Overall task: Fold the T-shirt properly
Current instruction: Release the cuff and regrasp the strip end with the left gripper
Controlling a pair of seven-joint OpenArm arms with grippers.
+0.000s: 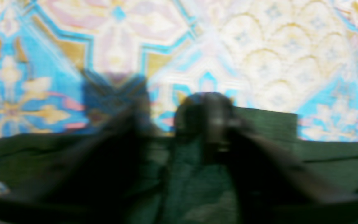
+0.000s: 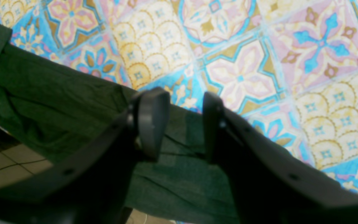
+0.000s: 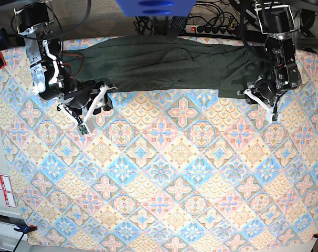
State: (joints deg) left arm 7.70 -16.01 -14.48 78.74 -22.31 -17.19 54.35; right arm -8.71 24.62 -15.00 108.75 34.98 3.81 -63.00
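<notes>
The T-shirt (image 3: 164, 65) lies stretched in a long band across the far edge of the table (image 3: 164, 178), over a tablecloth of bright tile patterns, with part of the fabric spilling past the table's edge, as the right wrist view shows floor beneath the hanging cloth. The two arms sit at opposite ends of the garment, a sensible stance for taking both ends and drawing the cloth toward the middle of the table, where there is room to spread and fold it. The right end effector (image 2: 182, 124) is spread apart, its two dark fingers (image 2: 151, 118) straddling the near hem with a clear gap between them and nothing pinched; it looks poised to close on that edge. The left end effector (image 1: 179, 124) hovers just over the other end of the shirt, and though its wrist view is badly blurred and the base view is small, it is part open, not clenched on cloth. Judging by this, the folding itself has not begun: the shirt is bunched lengthwise, with creases running along it. The thin soft knit will likely sag and slip, so each grip should catch the edge fully.
</notes>
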